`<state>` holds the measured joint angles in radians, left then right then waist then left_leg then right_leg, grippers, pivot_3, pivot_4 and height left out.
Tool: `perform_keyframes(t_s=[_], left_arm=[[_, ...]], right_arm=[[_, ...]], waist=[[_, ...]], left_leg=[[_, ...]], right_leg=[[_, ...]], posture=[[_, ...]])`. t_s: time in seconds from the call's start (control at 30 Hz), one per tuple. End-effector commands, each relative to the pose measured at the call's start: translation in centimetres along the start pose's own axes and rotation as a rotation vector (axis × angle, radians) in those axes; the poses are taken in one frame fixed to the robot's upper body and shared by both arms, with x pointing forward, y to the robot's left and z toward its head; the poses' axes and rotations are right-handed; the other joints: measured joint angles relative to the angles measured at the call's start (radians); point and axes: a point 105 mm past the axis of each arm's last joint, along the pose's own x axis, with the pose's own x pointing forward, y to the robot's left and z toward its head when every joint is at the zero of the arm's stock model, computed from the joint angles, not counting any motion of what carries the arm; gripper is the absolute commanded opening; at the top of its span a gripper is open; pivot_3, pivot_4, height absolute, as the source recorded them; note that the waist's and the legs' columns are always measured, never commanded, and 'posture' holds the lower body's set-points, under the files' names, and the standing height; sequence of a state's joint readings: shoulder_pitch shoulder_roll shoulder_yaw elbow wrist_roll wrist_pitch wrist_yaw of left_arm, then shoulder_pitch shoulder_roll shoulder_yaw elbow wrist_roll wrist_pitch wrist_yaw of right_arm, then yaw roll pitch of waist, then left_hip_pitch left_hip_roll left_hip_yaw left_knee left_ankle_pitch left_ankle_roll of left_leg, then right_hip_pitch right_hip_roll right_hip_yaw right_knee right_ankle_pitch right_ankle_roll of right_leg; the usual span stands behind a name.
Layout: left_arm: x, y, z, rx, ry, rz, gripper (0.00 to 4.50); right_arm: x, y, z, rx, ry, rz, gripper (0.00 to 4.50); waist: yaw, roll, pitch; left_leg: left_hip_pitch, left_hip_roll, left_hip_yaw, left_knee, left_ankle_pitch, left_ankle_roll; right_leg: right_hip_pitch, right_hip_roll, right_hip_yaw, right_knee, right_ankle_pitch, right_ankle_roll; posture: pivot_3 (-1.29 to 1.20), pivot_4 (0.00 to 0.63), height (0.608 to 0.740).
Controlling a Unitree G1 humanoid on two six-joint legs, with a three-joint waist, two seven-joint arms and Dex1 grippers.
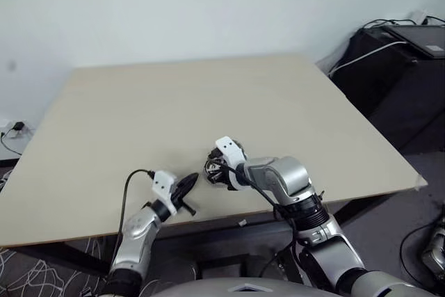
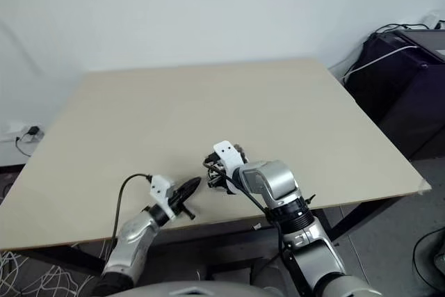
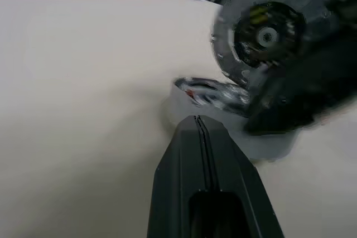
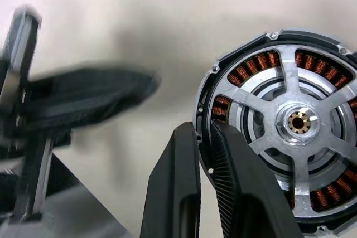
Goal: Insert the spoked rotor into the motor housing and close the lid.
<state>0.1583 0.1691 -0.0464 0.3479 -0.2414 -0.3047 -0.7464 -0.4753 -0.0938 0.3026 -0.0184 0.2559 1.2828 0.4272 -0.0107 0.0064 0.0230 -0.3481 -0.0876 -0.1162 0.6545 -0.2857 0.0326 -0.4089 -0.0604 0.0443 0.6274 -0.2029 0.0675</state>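
Note:
My right gripper (image 4: pixel 203 131) is shut on the rim of the motor housing (image 4: pixel 262 59), a dark ring with coppery windings. The spoked rotor (image 4: pixel 295 121), a shiny silver wheel with a central hub, sits inside that ring. In the left eye view the housing (image 1: pixel 213 169) hangs tilted just above the table's near part, at the right gripper (image 1: pixel 221 172). A deep, round silvery piece (image 3: pixel 215 92), which may be the lid, lies on the table under it. My left gripper (image 1: pixel 188 186) is shut and empty, just left of the housing and pointing at it.
The beige table (image 1: pixel 208 102) stretches away to a white wall, and its front edge runs close under both grippers. Black equipment (image 1: pixel 396 67) with cables stands off the table's right side. Loose cables lie on the floor at the left (image 1: pixel 10 133).

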Motion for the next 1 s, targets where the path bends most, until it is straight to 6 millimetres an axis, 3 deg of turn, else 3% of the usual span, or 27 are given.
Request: perform_keyframes(t_s=[0.03,0.27,0.67,0.77,0.83,1.0], left_arm=[[-1.6,0.5,1.0,0.033,-0.054,0.002,0.0],[-1.2,2.4,1.2,0.025,-0.05,0.0,0.0],[-1.5,1.9,1.5,0.021,-0.071,-0.007,0.0],[-1.8,1.6,1.4,0.019,-0.074,-0.006,0.0],[-1.9,1.5,1.3,0.017,-0.075,-0.006,0.0],[-1.9,1.4,1.4,0.007,-0.097,0.015,0.0]], right_arm=[[-0.4,-0.4,1.3,0.004,-0.054,-0.025,1.27],[-0.9,1.2,2.8,0.021,-0.131,0.025,3.56],[-3.5,5.5,6.8,0.083,-0.332,0.216,3.56],[-4.3,6.7,7.9,0.1,-0.389,0.28,2.95],[-5.1,7.0,9.0,0.105,-0.453,0.297,2.25],[-6.8,4.7,11.4,0.026,-0.629,0.121,0.68]], waist=[[0.0,0.002,0.001],[0.009,0.003,0.002],[-0.005,0.003,0.001],[-0.006,0.003,0.001],[-0.008,0.003,0.002],[-0.008,0.004,0.002]], left_leg=[[0.0,0.0,0.0,0.0,0.0,0.0],[0.0,-0.001,-0.001,0.001,0.002,-0.002],[0.0,-0.001,-0.001,-0.004,0.003,-0.001],[0.0,-0.001,-0.001,-0.004,0.003,-0.001],[0.0,0.0,-0.001,-0.004,0.003,-0.001],[0.0,0.0,-0.001,-0.004,0.003,-0.001]], right_leg=[[0.0,0.0,0.0,0.0,0.0,0.0],[0.002,-0.001,-0.001,0.0,-0.001,0.007],[-0.002,0.0,0.0,0.0,0.001,-0.001],[-0.001,0.0,0.0,0.0,-0.002,0.004],[-0.002,0.0,0.0,0.0,-0.002,0.004],[-0.002,0.0,0.0,0.0,-0.002,0.004]], posture=[[0.0,0.0,0.74],[0.0,0.0,0.74],[0.0,0.0,0.74],[0.0,0.0,0.74],[0.0,0.0,0.74],[0.0,0.0,0.74]])
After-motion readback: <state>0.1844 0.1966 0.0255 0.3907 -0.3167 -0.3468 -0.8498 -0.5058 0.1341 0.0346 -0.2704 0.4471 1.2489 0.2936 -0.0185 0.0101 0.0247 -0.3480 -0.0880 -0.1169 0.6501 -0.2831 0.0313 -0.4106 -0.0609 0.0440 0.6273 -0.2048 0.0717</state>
